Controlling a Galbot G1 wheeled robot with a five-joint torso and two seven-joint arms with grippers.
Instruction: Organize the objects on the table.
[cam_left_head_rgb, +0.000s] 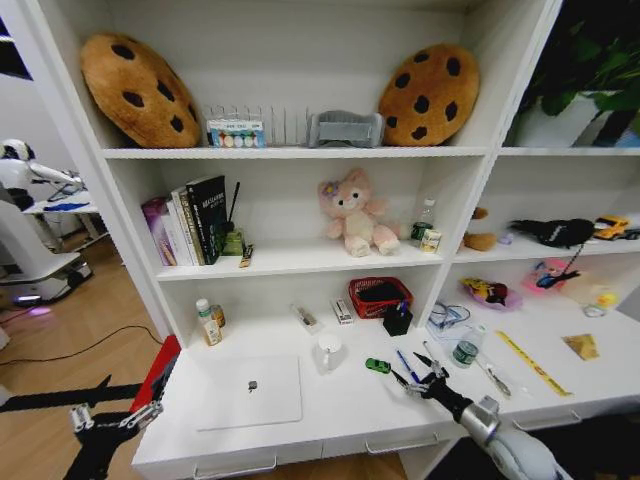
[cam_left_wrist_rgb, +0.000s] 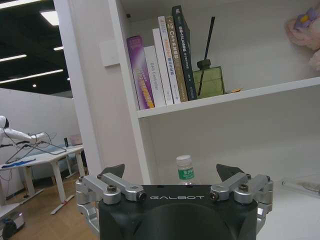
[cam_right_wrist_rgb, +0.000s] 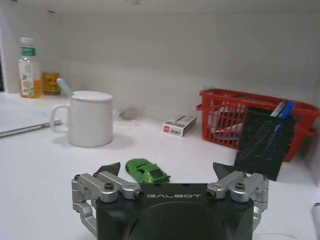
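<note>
Right gripper (cam_left_head_rgb: 415, 383) sits low over the long white table (cam_left_head_rgb: 340, 410), fingers spread wide, nothing between them. In my right wrist view the tiny green toy car (cam_right_wrist_rgb: 147, 171) lies on the table just ahead of the open fingers, a little toward one fingertip, not touching either. From the head view the car (cam_left_head_rgb: 377, 366) is just left of the gripper, and a blue pen (cam_left_head_rgb: 406, 364) on the table shows between the open fingers. A black pen (cam_left_head_rgb: 432, 355) lies close beyond the gripper tips. The small clear green-capped bottle (cam_left_head_rgb: 465, 352) stands upright just right of the pens.

Thin silver laptop (cam_left_head_rgb: 250, 392) lies closed and flat on the left part of the table, well apart from the right gripper. White mug (cam_right_wrist_rgb: 90, 118) stands between laptop and car, a spoon handle sticking out of it.

Left gripper (cam_left_head_rgb: 110, 420) hangs off the table's left end, above its level, fingers wide apart and empty.

Containers: red plastic basket (cam_right_wrist_rgb: 231, 117) at the back of the table holds dark items I can't identify. Black mesh pen holder (cam_right_wrist_rgb: 263, 145) stands in front of it, with blue-tipped pens sticking up.
</note>
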